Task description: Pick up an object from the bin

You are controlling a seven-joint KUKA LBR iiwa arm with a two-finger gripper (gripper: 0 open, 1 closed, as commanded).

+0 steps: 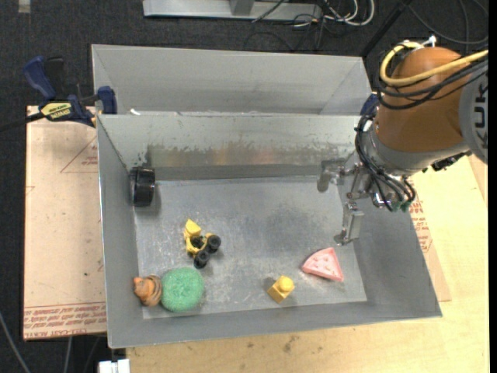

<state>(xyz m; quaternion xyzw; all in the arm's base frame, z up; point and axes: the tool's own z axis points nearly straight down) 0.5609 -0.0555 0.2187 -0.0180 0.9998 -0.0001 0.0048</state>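
Note:
My gripper (335, 208) hangs at the right side of the bin, under the arm's orange cover. Its two thin metal fingers stand apart, open, with nothing between them. One fingertip (345, 236) points down just behind a pink triangular wedge (323, 265) that lies flat on the bin floor at the front right. The tip is close to the wedge's far corner but apart from it. A small yellow block (281, 287) lies to the left of the wedge, near the front wall.
A yellow toy with black wheels (199, 243) lies left of the middle. A green fuzzy ball (182, 289) and a brown-orange figure (146, 288) sit together in the front left corner. A black roll (143, 186) stands at the back left wall.

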